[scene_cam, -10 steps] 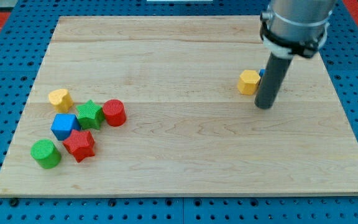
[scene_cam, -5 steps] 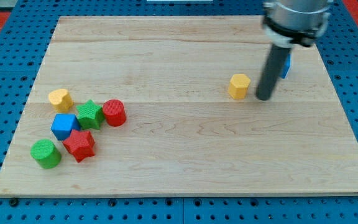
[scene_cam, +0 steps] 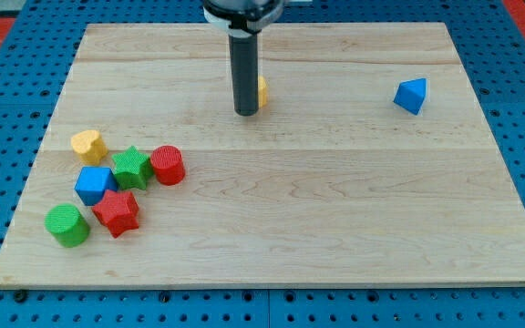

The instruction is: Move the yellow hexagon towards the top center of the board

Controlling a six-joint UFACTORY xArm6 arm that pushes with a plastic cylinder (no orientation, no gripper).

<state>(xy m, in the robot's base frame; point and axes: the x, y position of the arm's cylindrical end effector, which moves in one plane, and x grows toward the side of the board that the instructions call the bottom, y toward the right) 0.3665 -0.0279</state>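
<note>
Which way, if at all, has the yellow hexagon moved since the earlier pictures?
Yes. The yellow hexagon has shifted toward the view's left and top, away from the blue block, and is now mostly hidden behind my tip.

My tip (scene_cam: 245,112) swept from the view's right to upper center, and the yellow hexagon (scene_cam: 262,90) went with it, ending mostly hidden behind the rod. The blue block (scene_cam: 410,96) at right came into full view.

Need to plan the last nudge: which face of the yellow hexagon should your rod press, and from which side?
I can't grip, only push. The yellow hexagon is mostly hidden behind my tip, already near top centre. Any further nudge: press its lower side face, coming from the view's bottom.
</note>
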